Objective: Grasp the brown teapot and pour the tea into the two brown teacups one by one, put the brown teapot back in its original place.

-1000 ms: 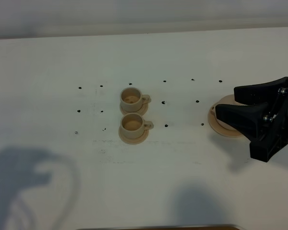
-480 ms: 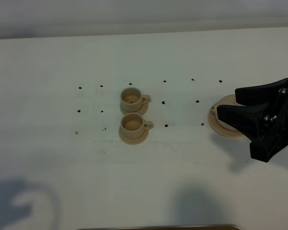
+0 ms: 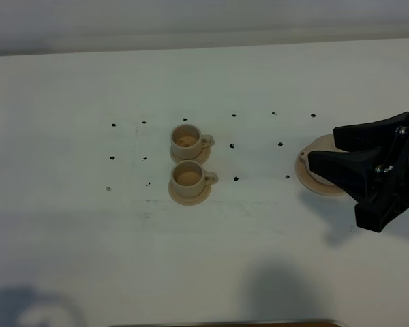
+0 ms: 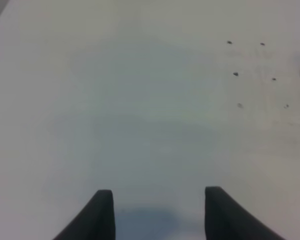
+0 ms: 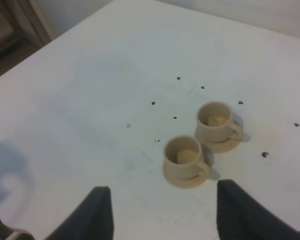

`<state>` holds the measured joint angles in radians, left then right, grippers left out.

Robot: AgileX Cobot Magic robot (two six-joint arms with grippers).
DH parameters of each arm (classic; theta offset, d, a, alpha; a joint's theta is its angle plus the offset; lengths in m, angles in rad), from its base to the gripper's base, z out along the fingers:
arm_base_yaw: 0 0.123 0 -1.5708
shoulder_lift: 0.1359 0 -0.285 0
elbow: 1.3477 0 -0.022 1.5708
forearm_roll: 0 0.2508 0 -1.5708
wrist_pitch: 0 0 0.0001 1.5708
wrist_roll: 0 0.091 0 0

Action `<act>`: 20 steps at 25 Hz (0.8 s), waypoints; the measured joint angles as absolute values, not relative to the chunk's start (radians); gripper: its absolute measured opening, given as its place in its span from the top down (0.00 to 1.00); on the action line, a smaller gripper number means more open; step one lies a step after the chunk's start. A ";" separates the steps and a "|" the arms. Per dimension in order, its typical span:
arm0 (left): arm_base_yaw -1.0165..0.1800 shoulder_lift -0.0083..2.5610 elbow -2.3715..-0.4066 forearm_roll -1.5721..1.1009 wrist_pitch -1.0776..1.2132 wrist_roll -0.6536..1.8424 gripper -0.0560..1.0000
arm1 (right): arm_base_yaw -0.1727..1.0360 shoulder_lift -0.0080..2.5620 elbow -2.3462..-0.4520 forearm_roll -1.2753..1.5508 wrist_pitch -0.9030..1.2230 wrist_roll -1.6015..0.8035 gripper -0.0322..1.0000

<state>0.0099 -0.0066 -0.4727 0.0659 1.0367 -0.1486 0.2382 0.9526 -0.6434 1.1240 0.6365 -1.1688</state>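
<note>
the brown teapot does not show plainly in any of our views, so we start from what does. our right fingers stand spread wide with nothing between them, and the wrist view through them shows only worktop and cups. directly beneath them, half covered by the black fingers, lies a round tan shape. we cannot tell whether that is the pot seen from above or only the wide saucer that is its place. if the pot is there, it sits right under the fingers, not beside them. our left fingers are also parted and empty, over bare worktop, well apart from everything. further out, the two brown teacups stand close together on their small saucers, one behind the other, well to the left of the right fingers.

as for handling, we judge the pot to be like the cups: stiff matte ceramic, brittle, and heavy if filled. we would take it by the loop handle or squarely across the belly, firmly enough that it cannot swivel, and keep it level until it is over a cup.
</note>
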 joint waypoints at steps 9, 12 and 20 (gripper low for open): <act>0.010 -0.007 -0.463 -0.049 1.059 -0.009 0.50 | 0.238 1.069 -0.643 1.128 0.639 -1.166 0.53; 0.010 -0.007 -0.463 -0.058 1.060 0.000 0.50 | 0.238 1.094 -0.643 1.134 0.639 -1.175 0.53; 0.010 -0.007 -0.463 -0.059 1.060 0.000 0.50 | 0.238 1.099 -0.643 1.134 0.607 -1.180 0.53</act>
<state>0.0099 -0.0066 -0.4626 -0.0588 1.0599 0.0000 0.2382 1.0991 -0.6434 1.1341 0.6072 -1.1799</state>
